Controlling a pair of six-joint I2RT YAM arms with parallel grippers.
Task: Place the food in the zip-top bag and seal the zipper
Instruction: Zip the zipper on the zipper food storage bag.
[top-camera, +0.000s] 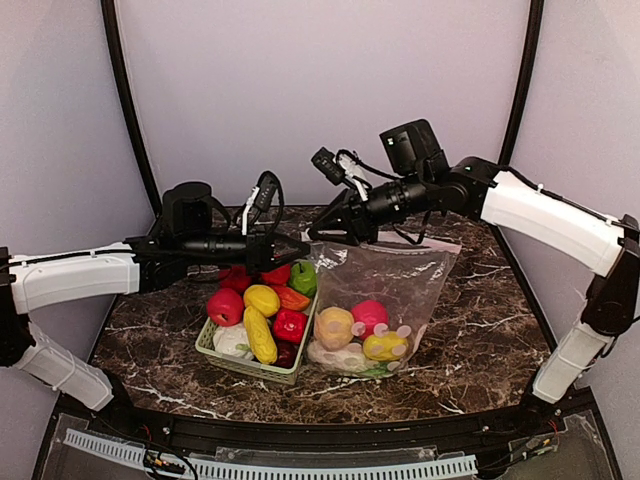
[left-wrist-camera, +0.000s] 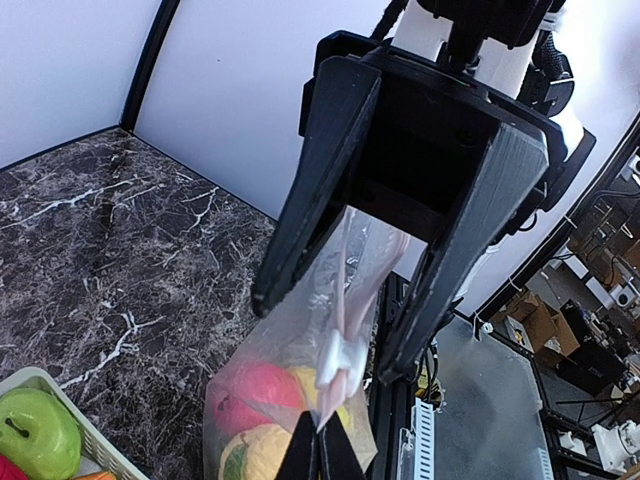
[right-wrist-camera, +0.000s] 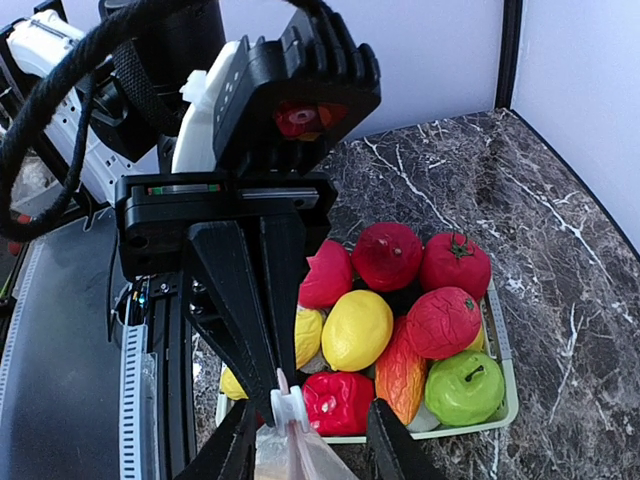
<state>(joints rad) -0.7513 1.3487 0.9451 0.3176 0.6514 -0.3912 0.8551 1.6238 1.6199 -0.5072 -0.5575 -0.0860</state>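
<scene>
- While my L gripper (left-wrist-camera: 320, 455) is clamped shut on the thin pink zipper strip (left-wrist-camera: 348, 275) at the left top corner of the large clear dotted plastic bag (top-camera: 400, 280), glossy toy fruit (top-camera: 360, 325) sits inside.
- R gripper (right-wrist-camera: 312, 445) partly open, straddling small white slider tab (right-wrist-camera: 288, 408), nothing pinched yet.
- Strip's long axis runs rightward, away from L; R is nearer the tab.

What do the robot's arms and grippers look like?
The left arm and right arm have white shells and black joints. The left gripper and right gripper are black, each with two tapered fingers. Black cables loop at the wrists, beside black cameras.
</scene>
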